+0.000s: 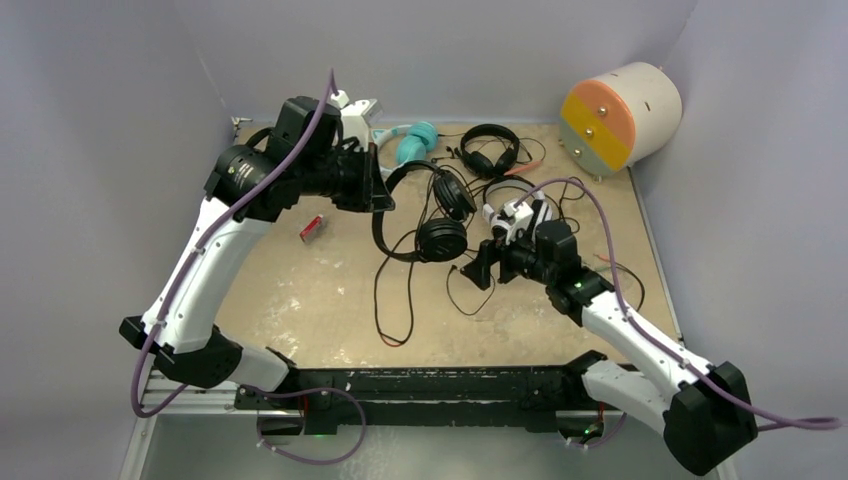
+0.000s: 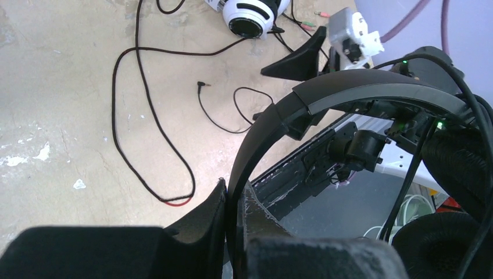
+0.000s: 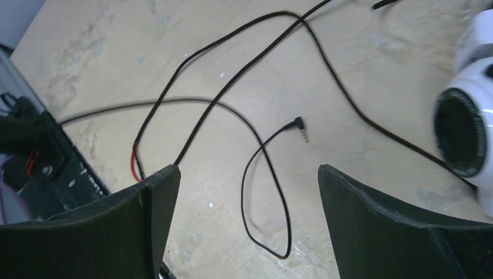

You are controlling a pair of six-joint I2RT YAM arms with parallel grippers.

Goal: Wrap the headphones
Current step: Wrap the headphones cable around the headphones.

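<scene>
White headset (image 3: pixel 467 131) partly off-frame, blurry

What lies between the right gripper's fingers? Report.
A thin black cable loop and its jack plug on the table, seen in the right wrist view.

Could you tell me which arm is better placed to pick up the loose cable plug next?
Right, probably: the right gripper hovers open directly over the plug, while the left gripper is shut on the black headset.

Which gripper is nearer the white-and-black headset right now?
Right. The right gripper hangs open close beside the white-and-black headset; the left gripper is farther off to the left, shut on the headband of a black headset.
</scene>
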